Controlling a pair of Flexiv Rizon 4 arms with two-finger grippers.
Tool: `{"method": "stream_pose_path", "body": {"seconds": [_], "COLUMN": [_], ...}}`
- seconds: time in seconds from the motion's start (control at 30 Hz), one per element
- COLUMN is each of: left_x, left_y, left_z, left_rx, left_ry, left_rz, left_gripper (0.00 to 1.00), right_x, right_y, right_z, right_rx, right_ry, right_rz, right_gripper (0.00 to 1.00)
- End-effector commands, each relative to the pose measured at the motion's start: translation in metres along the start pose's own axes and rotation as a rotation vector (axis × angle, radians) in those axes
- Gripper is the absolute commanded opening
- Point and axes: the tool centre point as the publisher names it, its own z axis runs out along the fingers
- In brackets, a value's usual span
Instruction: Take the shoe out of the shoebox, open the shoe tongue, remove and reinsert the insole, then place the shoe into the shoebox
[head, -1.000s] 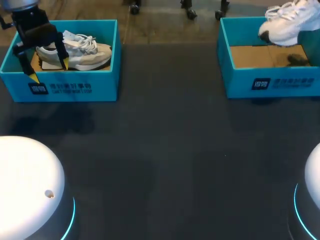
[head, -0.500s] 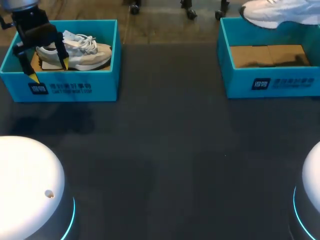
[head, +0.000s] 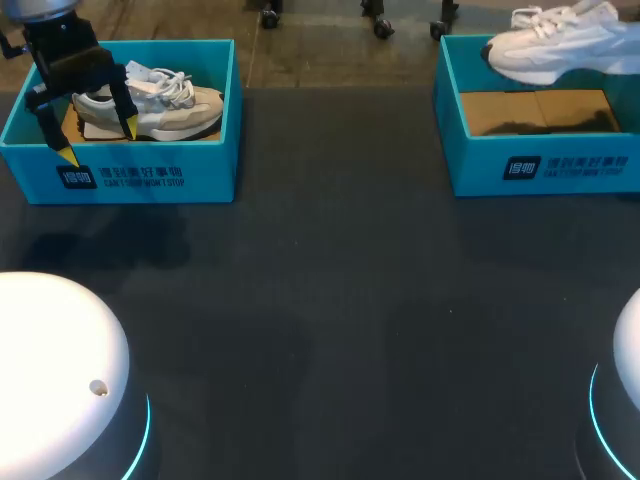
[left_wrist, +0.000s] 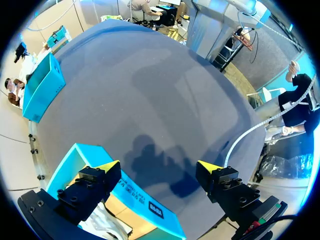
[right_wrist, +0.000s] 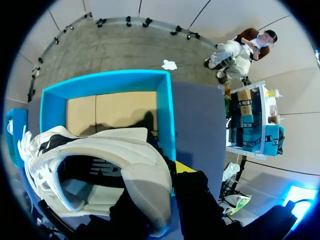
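1. Head view: the white shoe (head: 560, 45) hangs above the right shoebox (head: 540, 165); carry it level to open bench (head: 330, 300) before lowering.
2. Left wrist view: the left gripper (left_wrist: 159, 167) is spread, empty, above the left shoebox (left_wrist: 140, 197) wall.
3. Right wrist view: the right gripper (right_wrist: 165, 195) pinches the white shoe's heel; white mesh upper, dark lining, right shoebox beneath.

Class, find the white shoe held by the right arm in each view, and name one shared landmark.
Head view: white shoe, held above the right shoebox.
Left wrist view: at the far left edge, above the right shoebox.
Right wrist view: in the claw, over that box.
Landmark: right shoebox.
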Motion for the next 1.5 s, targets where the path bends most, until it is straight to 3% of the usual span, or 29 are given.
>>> {"method": "stream_pose_path", "body": {"seconds": [0.03,0.13,0.5,1.03,1.5], "left_x": [0.000,0.000,0.000,0.000,0.000], "left_y": [0.001,0.001,0.001,0.001,0.001], "left_z": [-0.001,-0.001,-0.001,-0.001,-0.001], "left_rx": [-0.001,-0.001,-0.001,-0.001,-0.001], "left_ry": [0.003,0.003,0.003,0.003,0.003], "left_rz": [0.001,0.001,0.001,0.001,0.001], "left_gripper": [1.00,1.00,1.00,1.00,1.00], "right_x": [0.006,0.002,0.002,0.026,0.021], "right_y": [-0.001,-0.003,-0.003,-0.003,-0.014], "right_z": [0.013,0.023,0.023,0.041,0.062], "right_rx": [-0.033,-0.045,-0.045,-0.053,-0.053], "right_ry": [-0.023,-0.001,-0.001,-0.027,-0.018], "right_rz": [0.021,0.067,0.067,0.089,0.128], "right_gripper": [0.00,0.00,0.00,0.00,0.00]}}
